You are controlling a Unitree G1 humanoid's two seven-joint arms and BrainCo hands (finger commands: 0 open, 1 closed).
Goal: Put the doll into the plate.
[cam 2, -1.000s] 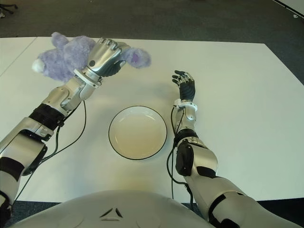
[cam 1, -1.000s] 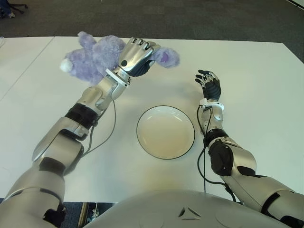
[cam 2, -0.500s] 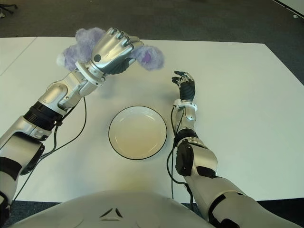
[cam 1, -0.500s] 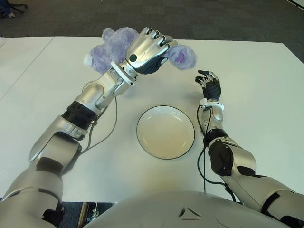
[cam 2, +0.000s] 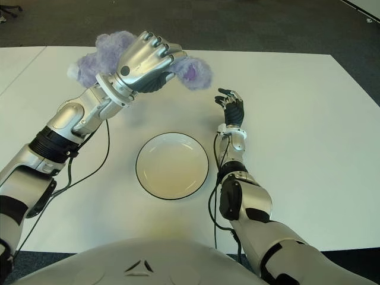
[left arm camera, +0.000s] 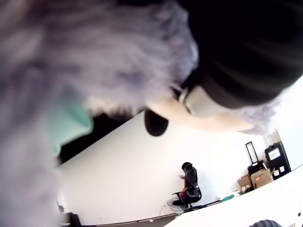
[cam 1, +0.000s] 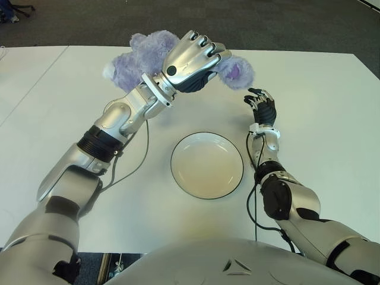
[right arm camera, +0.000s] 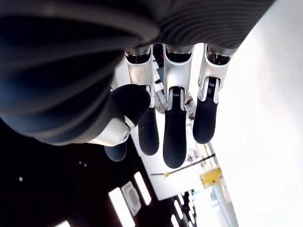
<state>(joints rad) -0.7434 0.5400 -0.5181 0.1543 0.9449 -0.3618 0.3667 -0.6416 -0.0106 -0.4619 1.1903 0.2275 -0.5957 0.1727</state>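
A fluffy purple doll [cam 1: 139, 56] hangs in the air above the far part of the white table [cam 1: 320, 119], with my left hand [cam 1: 191, 59] shut around its middle. One end of it [cam 1: 236, 72] sticks out to the right of the fingers, and its fur [left arm camera: 94, 56] fills the left wrist view. The white plate [cam 1: 206, 164] with a dark rim sits bare near the table's middle, nearer to me than the doll and slightly to its right. My right hand [cam 1: 261, 107] shows to the right of the plate, fingers relaxed and holding nothing [right arm camera: 173, 127].
A black cable [cam 1: 135, 166] runs from my left forearm across the table left of the plate. Dark floor [cam 1: 237, 24] lies beyond the table's far edge.
My left hand has carried the doll to the right and a little higher, so one end of it is now close to my right hand. The right hand and plate have not moved.
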